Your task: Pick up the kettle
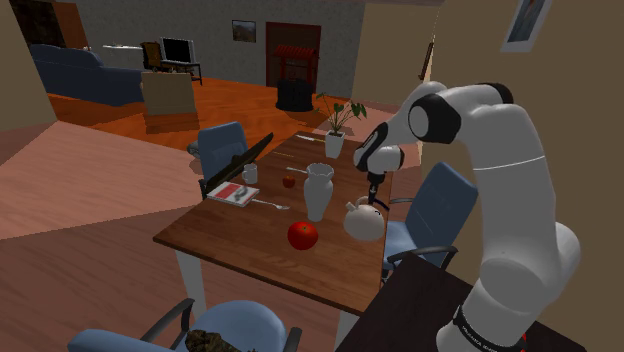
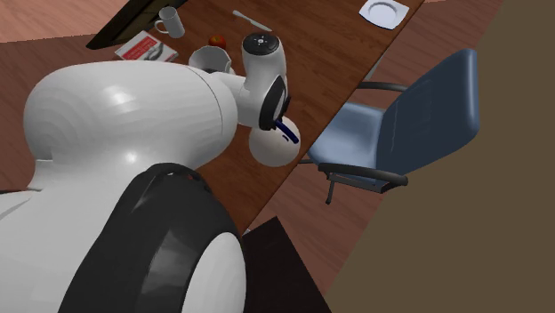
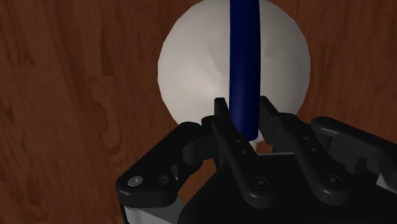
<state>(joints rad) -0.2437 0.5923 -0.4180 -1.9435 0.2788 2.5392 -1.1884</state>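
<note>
Going left to right across the wooden worktop [image 1: 230, 235] in the shoulder view, you've got a red apple [image 1: 303, 235], a tall white vase [image 1: 318, 190], then the round white kettle [image 1: 364, 222] near the right edge. In the wrist view the tool [image 3: 243, 102] is clamped around the kettle's dark blue handle [image 3: 243, 44], with a finger pinching it from each side.

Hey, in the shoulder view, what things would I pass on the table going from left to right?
Red and white book → small red fruit → white vase → white kettle. I left out the mug and the larger red fruit.
</note>
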